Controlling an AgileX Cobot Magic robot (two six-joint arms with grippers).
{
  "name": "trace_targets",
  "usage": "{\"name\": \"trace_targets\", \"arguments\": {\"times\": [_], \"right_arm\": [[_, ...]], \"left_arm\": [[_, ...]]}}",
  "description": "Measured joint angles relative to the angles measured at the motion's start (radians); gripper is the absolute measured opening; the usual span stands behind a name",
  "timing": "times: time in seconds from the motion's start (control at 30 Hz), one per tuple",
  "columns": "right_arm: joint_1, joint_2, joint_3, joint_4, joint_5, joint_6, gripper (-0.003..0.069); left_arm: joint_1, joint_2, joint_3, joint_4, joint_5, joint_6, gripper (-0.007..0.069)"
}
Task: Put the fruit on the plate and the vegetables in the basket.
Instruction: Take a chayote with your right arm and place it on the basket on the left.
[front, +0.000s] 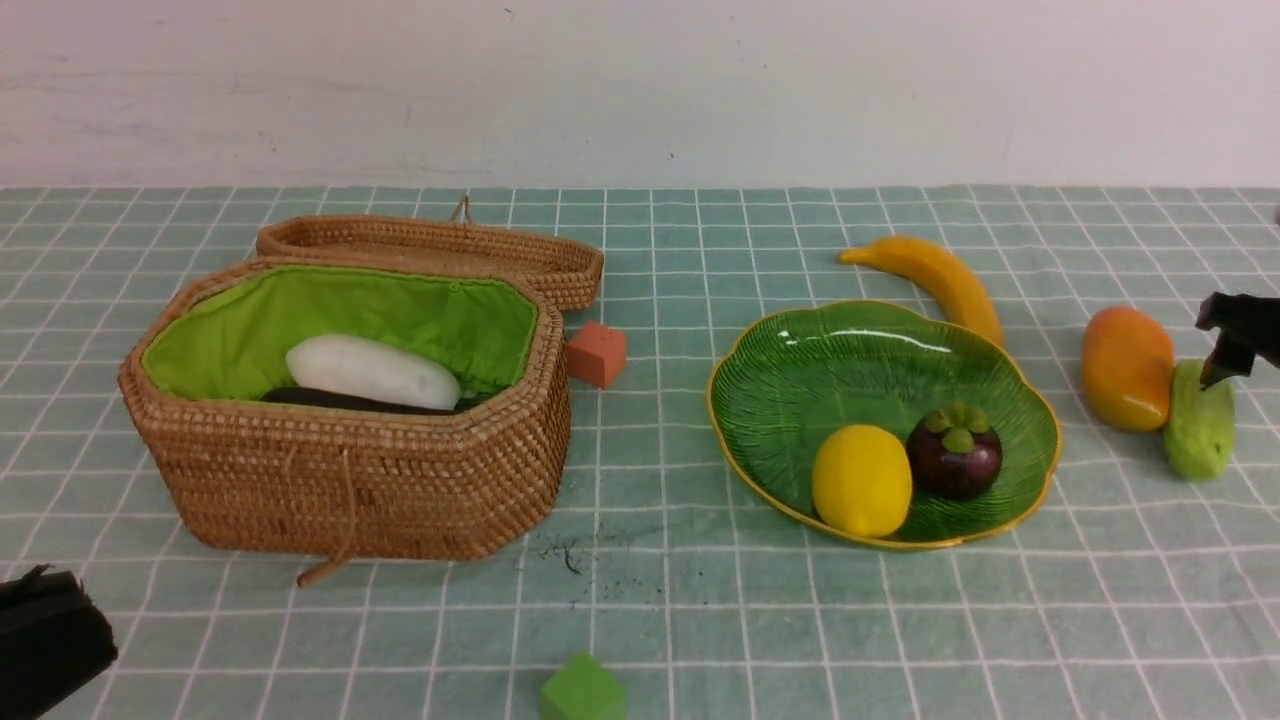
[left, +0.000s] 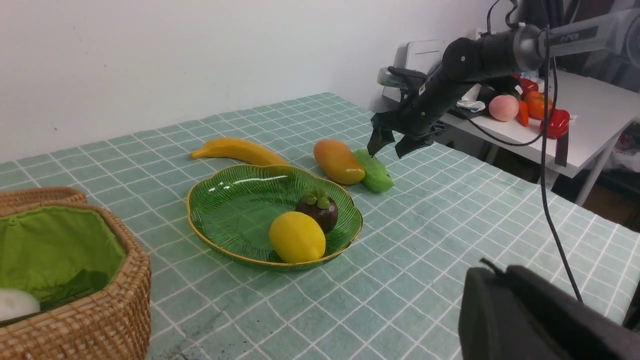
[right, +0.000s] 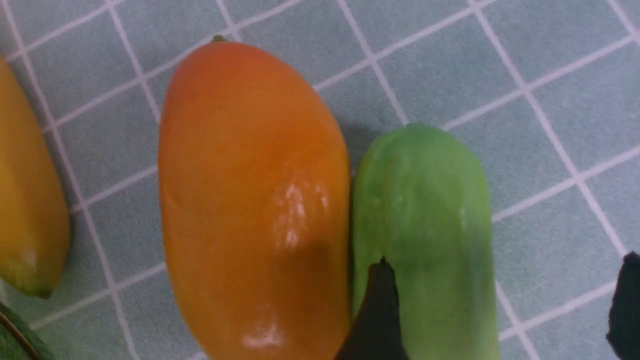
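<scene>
right claw (left: 390, 148) gapes, seemingly above one gourd (right: 425, 200) beside one mango (right: 250, 200).

The front view looks forward and down over the checked cloth (front: 700, 600), wide enough for basket (front: 360, 480) and plate (front: 850, 370). The left wrist view looks low across the plate toward the right arm (left: 480, 50). The right wrist view sits close above mango (right: 250, 200) and gourd (right: 430, 200), which all three share
</scene>
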Motion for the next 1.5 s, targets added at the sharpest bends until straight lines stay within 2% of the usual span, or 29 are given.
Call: {"name": "trace_targets", "arguments": {"times": [0.13, 0.37, 0.9, 1.03, 1.17, 1.5], "right_arm": [[0.000, 0.021, -0.003, 0.062, -0.024, -0.027, 0.0568], [0.000, 0.065, -0.005, 0.093, -0.017, -0.035, 0.0570], [0.001, 0.110, -0.015, 0.086, 0.021, -0.090, 0.0570], [0.001, 0.114, -0.020, 0.082, 0.033, -0.110, 0.0538], [-0.001, 0.117, -0.023, 0.078, 0.041, -0.124, 0.0449], [-0.001, 0.110, -0.025, 0.078, 0.068, -0.128, 0.0446]], "left_arm": [[0.000, 0.000, 0.000, 0.000, 0.000, 0.000, 0.0022], [0.000, 0.000, 0.000, 0.000, -0.002, 0.000, 0.0026], [0.000, 0.000, 0.000, 0.002, -0.003, 0.000, 0.0030], [0.000, 0.000, 0.000, 0.002, -0.004, 0.000, 0.0032], [0.000, 0.000, 0.000, 0.002, -0.004, 0.000, 0.0033], [0.000, 0.000, 0.000, 0.002, -0.004, 0.000, 0.0039]]}}
